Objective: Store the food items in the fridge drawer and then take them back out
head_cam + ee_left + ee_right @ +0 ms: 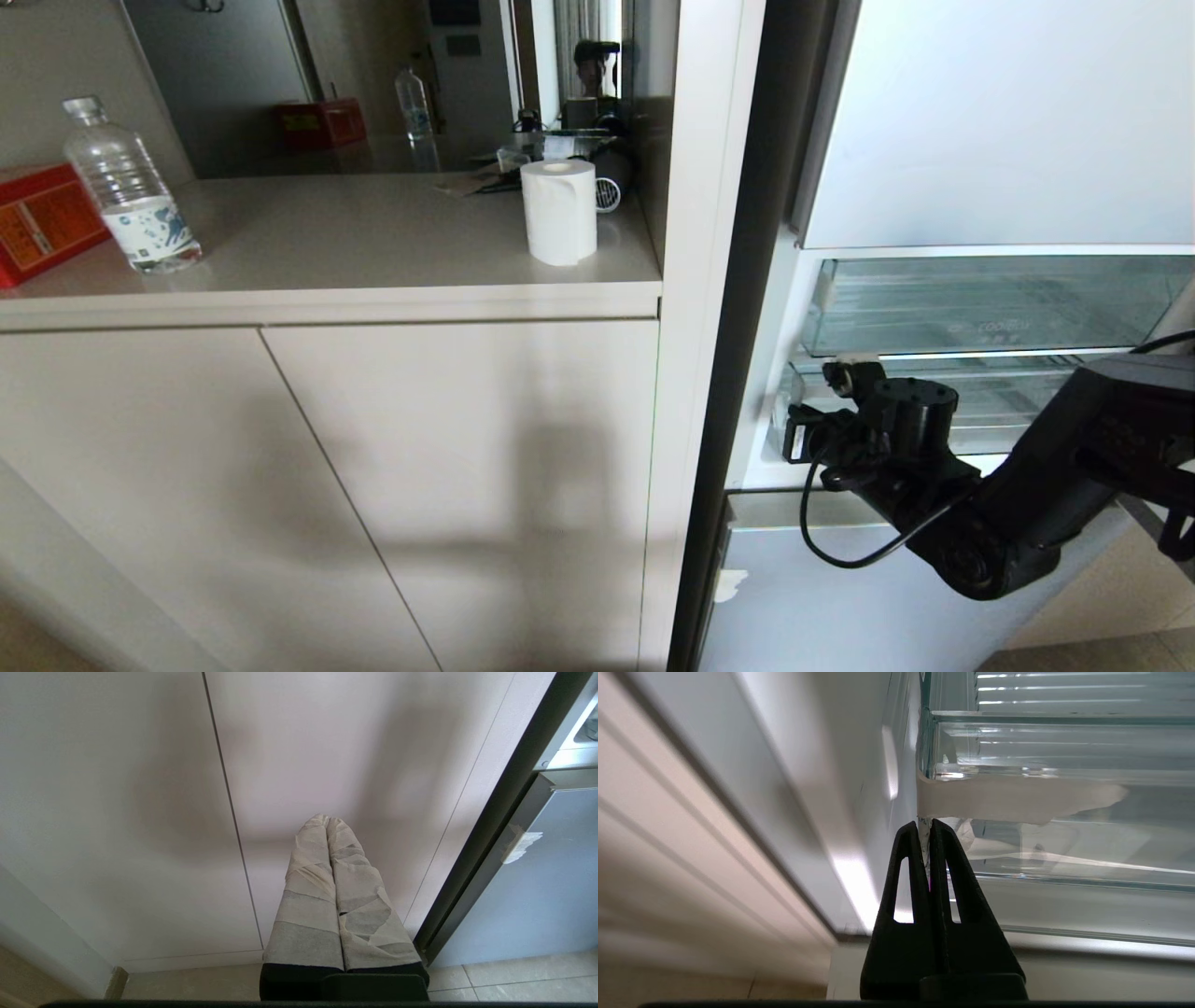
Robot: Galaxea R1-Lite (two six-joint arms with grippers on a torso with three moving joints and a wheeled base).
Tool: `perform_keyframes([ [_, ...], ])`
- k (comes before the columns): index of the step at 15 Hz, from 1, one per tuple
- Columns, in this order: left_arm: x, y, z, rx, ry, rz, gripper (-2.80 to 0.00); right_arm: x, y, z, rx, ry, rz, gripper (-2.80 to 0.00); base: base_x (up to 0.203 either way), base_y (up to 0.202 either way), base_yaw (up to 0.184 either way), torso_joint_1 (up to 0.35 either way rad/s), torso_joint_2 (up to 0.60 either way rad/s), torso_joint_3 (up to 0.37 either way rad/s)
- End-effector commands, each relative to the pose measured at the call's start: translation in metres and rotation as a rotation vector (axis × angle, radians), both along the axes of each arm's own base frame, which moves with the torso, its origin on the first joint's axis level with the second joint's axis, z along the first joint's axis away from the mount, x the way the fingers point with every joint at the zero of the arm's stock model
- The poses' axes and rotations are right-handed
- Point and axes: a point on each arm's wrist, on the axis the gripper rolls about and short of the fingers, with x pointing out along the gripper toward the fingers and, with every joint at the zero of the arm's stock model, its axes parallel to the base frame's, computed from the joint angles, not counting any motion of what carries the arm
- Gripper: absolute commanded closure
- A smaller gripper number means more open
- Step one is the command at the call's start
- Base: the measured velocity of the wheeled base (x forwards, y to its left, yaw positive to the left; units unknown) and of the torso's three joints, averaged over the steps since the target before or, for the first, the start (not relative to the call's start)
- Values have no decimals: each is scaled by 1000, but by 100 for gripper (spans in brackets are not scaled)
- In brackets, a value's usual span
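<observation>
Opening step – right gripper (pixel 928 828) clenched on a strip of tape at the fridge drawer (pixel 1064 756) front corner, drawer seated in the fridge, food items nowhere visible, left gripper (pixel 327 823) shut and parked – next needs a straight outward pull

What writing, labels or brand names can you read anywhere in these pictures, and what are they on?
Nothing reads clearly.
Water bottle: blue-printed label, too small to read.
Red box: yellow print, too blurred to read.
Upper clear fridge bin: faint embossed word on its front, too faint to make out.
Toilet paper roll: no print.
Wrist views: no text.
</observation>
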Motion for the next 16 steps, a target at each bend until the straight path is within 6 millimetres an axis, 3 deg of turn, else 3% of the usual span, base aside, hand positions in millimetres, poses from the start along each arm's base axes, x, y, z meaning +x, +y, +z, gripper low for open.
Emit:
perform_keyframes([
  [1,0,0,0,0,2,1,0,-24,-4,14,12,0,14,0,0,0,0,0,0,0],
  [6,0,0,0,0,2,1,0,-70,-19,18,14,67,11,0,0,0,0,0,0,0],
  [7,0,0,0,0,2,1,0,-76,-21,19,12,70,11,-280,0,0,0,0,0,0],
  [10,0,0,0,0,2,1,0,-89,-23,15,14,55,14,-280,0,0,0,0,0,0],
  [14,0,0,0,0,2,1,0,-127,-29,9,-23,114,-19,-280,0,0,0,0,0,0],
  [16,0,0,0,0,2,1,0,-147,-37,18,4,95,-31,-280,0,0,0,0,0,0],
])
